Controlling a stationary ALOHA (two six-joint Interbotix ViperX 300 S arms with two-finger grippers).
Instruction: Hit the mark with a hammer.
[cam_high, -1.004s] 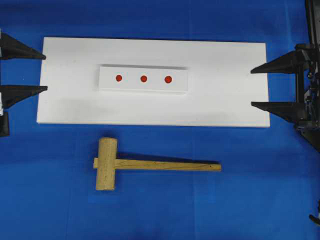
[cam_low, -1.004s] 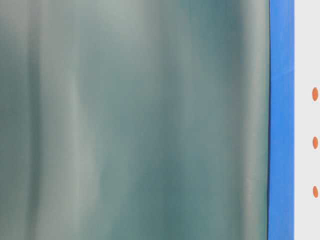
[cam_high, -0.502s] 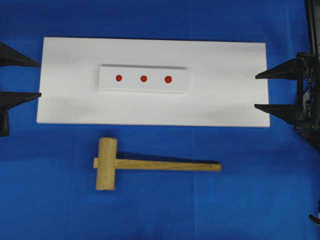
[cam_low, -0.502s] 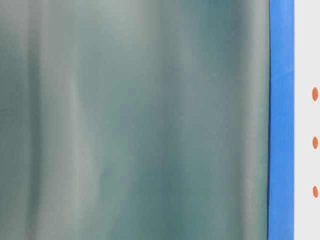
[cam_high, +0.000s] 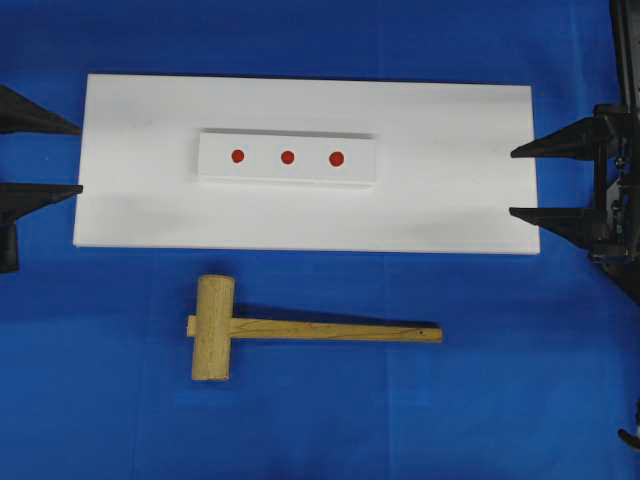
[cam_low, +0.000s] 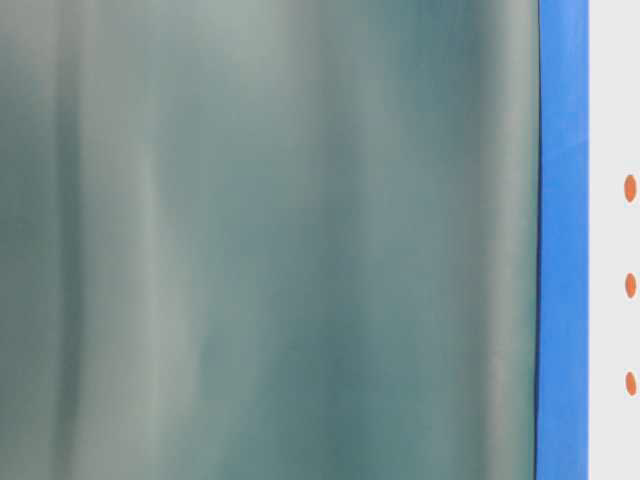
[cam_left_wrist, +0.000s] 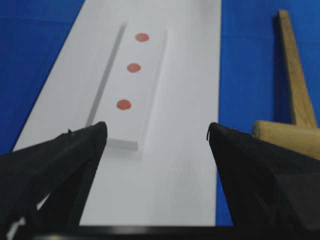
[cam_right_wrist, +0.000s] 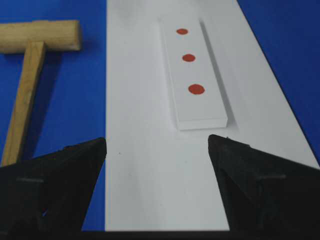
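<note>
Three red dots (cam_high: 287, 157) mark a white block (cam_high: 287, 158); the hammer (cam_high: 214, 328) lies near it, untouched. Left gripper (cam_high: 70, 158) and right gripper (cam_high: 518, 181) fingers spread wide, empty.

hammer (cam_high: 300, 330) lies at 6 o'clock of board (cam_high: 450, 200); block (cam_high: 287, 158) on board; grippers at 9 (cam_high: 40, 155) and 3 (cam_high: 545, 180).

We see a table covered in blue cloth (cam_high: 520, 380). A flat white board (cam_high: 450, 200) lies directly on it, and just in front of the board the wooden hammer (cam_high: 225, 328) lies flat, its head to the left, its handle pointing right
</note>
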